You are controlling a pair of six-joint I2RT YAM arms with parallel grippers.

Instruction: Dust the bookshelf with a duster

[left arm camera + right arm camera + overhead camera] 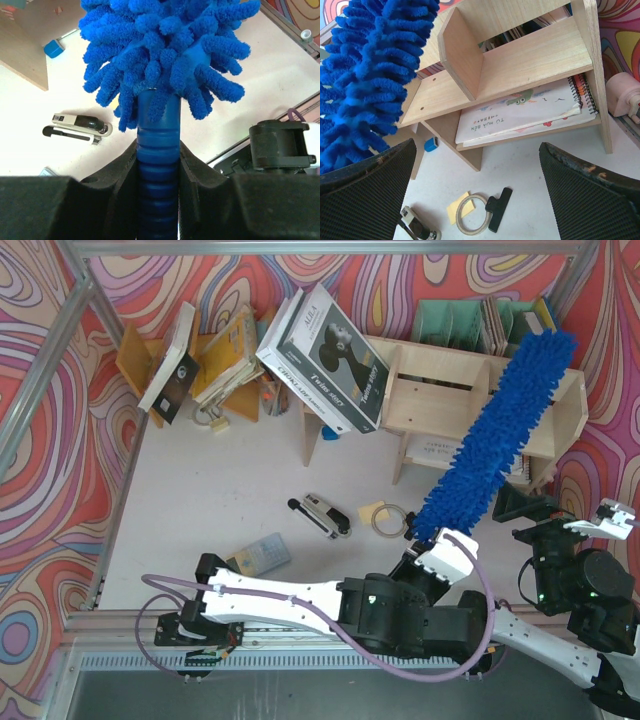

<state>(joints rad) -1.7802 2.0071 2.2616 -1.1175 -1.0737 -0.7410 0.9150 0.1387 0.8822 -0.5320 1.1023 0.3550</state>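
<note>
Top view: the big black-and-white book leaning on the bookshelf reads "ALEA" near the cover's top edge and "Twins story" lower down. Its spine carries a line of print too small for me to make out.

My right wrist view: a pale booklet lies flat on the lower shelf, and its printed line looks like "TU HUA BEN".

My left wrist view: the stapler has a small label, illegible.

blue duster, pale bookshelf, apparently mint-green holder.
</note>
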